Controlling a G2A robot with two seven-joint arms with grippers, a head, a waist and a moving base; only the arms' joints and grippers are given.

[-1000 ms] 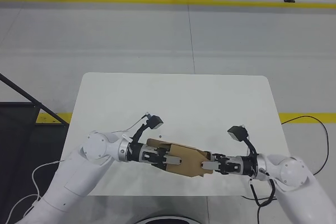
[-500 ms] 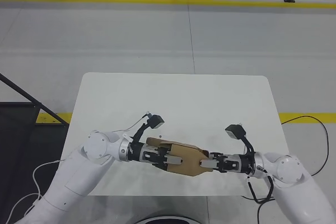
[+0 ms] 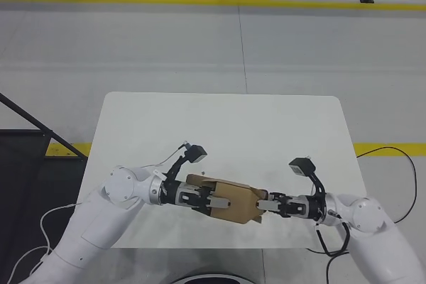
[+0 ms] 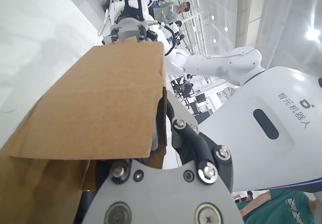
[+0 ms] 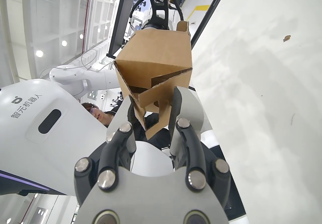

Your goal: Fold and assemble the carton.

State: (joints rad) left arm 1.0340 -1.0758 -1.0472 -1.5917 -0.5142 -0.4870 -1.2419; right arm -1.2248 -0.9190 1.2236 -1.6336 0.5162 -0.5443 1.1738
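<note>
- The carton (image 3: 241, 202) is at the 6 o'clock side of the table (image 3: 220, 128).
- The left gripper (image 3: 216, 201) grips its 9 o'clock end, with one finger hidden behind cardboard.
- The right gripper (image 5: 152, 106) is half wide around the 3 o'clock flaps.

Left tool (image 3: 211, 202) partly hidden by carton (image 3: 238, 201), brown speck (image 5: 286, 38) too small to identify
</note>
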